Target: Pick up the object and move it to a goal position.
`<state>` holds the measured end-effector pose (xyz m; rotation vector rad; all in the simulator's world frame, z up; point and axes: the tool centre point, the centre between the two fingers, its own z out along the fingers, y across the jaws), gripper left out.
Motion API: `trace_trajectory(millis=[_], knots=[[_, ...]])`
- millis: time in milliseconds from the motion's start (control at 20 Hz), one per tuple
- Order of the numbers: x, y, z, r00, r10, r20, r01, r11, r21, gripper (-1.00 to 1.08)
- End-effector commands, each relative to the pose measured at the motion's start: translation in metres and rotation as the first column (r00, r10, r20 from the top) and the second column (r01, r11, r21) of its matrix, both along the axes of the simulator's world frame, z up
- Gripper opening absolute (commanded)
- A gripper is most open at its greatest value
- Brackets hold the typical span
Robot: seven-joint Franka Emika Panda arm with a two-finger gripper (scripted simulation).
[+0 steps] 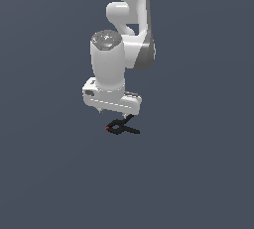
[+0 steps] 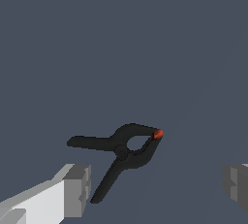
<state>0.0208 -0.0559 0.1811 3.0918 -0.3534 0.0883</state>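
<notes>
Pincer [image 2: 157, 189] fingers [image 2: 77, 189] wide apart, black clamp [image 2: 121, 152] between, untouched.

Matt black, plastic-looking clamp [image 2: 121, 152] with glossy red tip [image 2: 158, 134]. Smooth, glossy white arm [image 1: 121, 39], grey joint shell. Matt grey finger pads [image 2: 77, 189]. Flat, matt slate-blue ground [image 1: 49, 173].
</notes>
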Motion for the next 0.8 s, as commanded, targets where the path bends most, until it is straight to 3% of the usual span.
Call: trace_trajectory(millis=[0,350,750], knots=[[-0.001,0.002,-0.006,0.999,-0.05,-0.001,0.05,0.999,0.006,1.0],[-0.005,0.009,-0.025,0.973,-0.232,-0.01,0.232,0.972,0.026,1.0],[-0.01,0.016,-0.048,0.897,-0.441,-0.024,0.442,0.896,0.04,1.0]])
